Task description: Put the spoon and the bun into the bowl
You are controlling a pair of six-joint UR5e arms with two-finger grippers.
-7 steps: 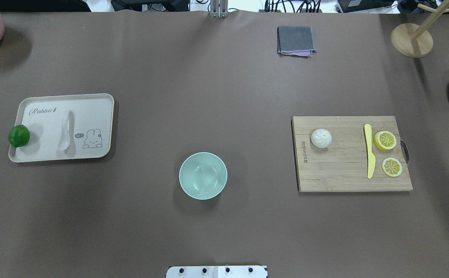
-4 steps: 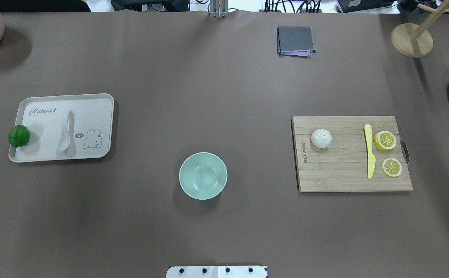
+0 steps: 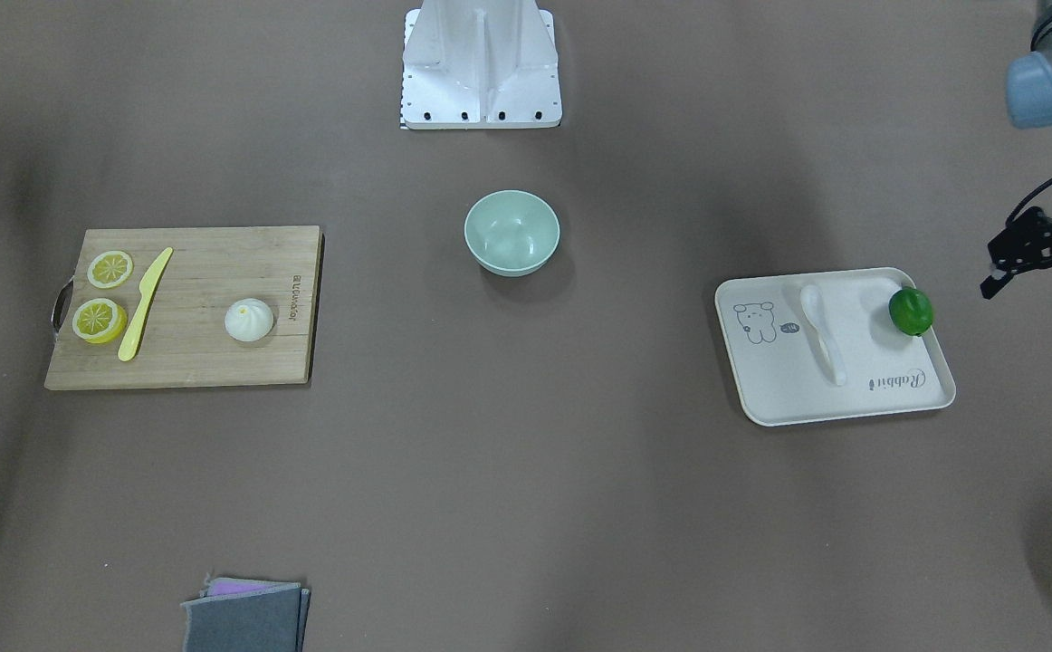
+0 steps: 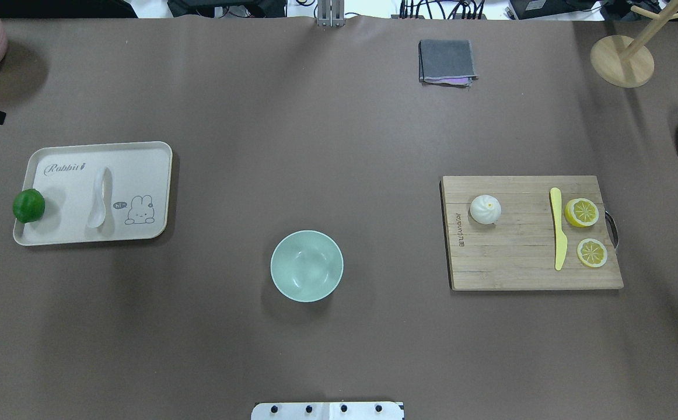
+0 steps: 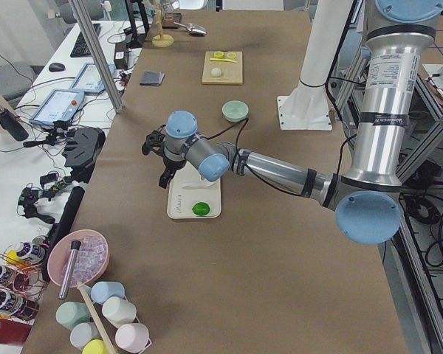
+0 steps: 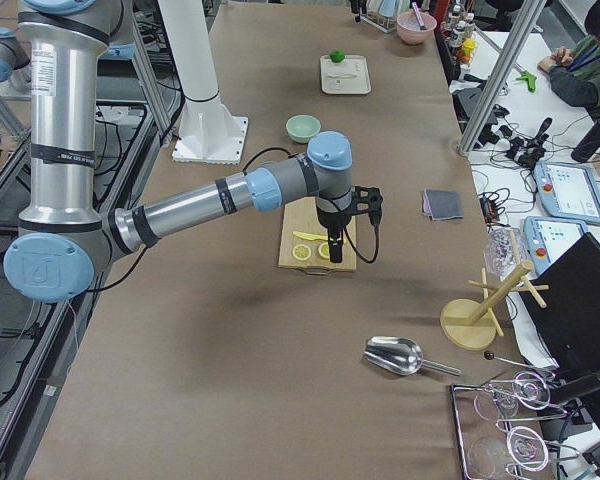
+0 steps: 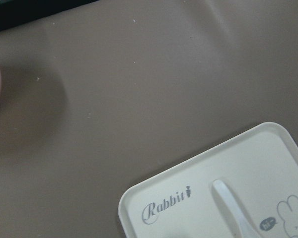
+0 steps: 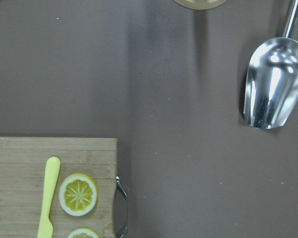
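A wide brown tabletop (image 4: 339, 146) seen from above and from the sides, with two robot arms reaching over it.

The left arm (image 5: 280, 171) stretches toward the cream rabbit tray (image 4: 100, 144) on the robot's left. The right arm (image 6: 200, 205) reaches toward the handle end of the wooden cutting board (image 4: 520, 268) on the robot's right.

A pale mint bowl (image 4: 307, 274) stands alone and empty between tray and board, well apart from both.

The left gripper (image 3: 1030, 303) hangs beside the tray's outer edge, near a green lime (image 4: 28, 205). Its jaws are spread with nothing between them.

The right gripper (image 6: 352, 240) hangs near the two lemon slices (image 4: 582, 212) and the yellow knife (image 4: 558, 227). It shows only in a side view, so whether it is released or clenched cannot be told.

The white bun (image 4: 485, 209) sits on the board's inner end. The white spoon (image 4: 98, 201) lies in the middle of the tray, scoop toward the robot.

One change: a black part of the left arm now pokes in at the overhead view's left edge, where half a second ago there was only bare tabletop. Spoon, bun and bowl have not moved.

This suggests the left arm is starting toward the spoon, and that both placements are yet to be made.
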